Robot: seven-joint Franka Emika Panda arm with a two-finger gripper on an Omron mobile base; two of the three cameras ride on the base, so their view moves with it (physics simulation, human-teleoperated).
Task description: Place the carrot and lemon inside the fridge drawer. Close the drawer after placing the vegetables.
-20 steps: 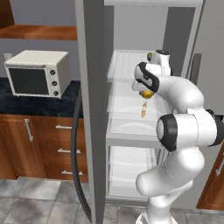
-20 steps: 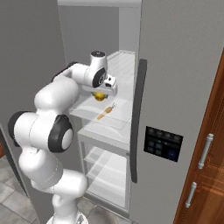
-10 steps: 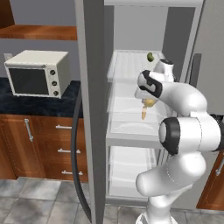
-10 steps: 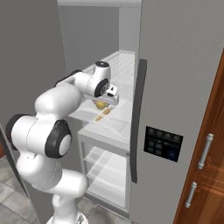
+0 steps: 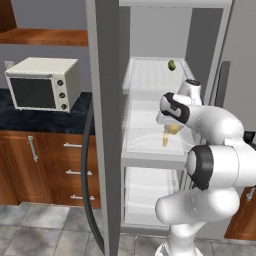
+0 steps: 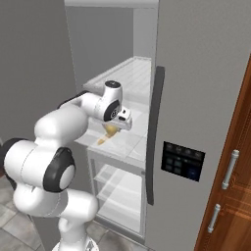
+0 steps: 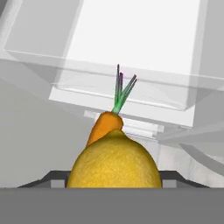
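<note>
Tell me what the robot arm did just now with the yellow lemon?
The gripper lowered the lemon into the open fridge drawer, toward the carrot. It still holds the lemon, now right above the carrot. The carrot stayed lying in the drawer, the drawer stayed open, and the toaster oven never moved.
</note>
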